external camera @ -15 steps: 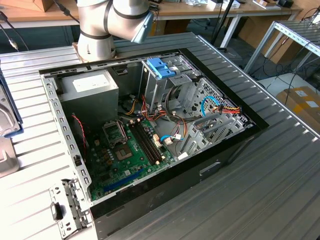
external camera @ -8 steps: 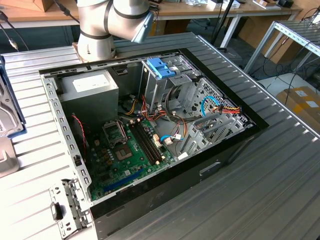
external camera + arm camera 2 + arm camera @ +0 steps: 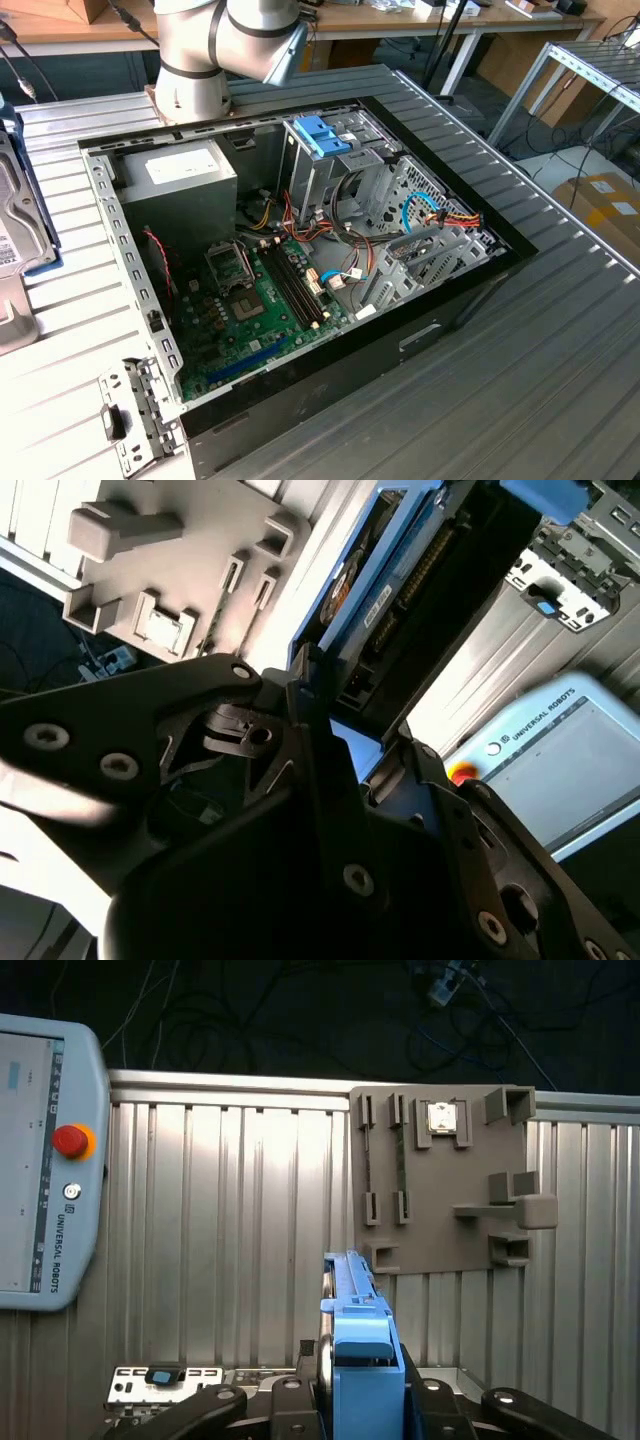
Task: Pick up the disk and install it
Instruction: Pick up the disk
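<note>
Currently the end effector [image 3: 358, 1395] is pinching the disk [image 3: 352, 1300] by its blue rail, with a finger pressing on each flat side. In the first wrist view the disk is showing edge-on, its long axis pointing straight away from the end effector toward the ribbed worktop [image 3: 230, 1230], near a grey fixture plate [image 3: 440, 1180]. A light blue control tablet [image 3: 40, 1160] with a red button and a line of print is lying on the worktop. In the exterior view the disk is standing at that view's left edge, a printed white label showing on its silver face, well apart from the open computer case [image 3: 450, 330], where a grey power-supply box [image 3: 180, 175] is also wearing a white label.
</note>
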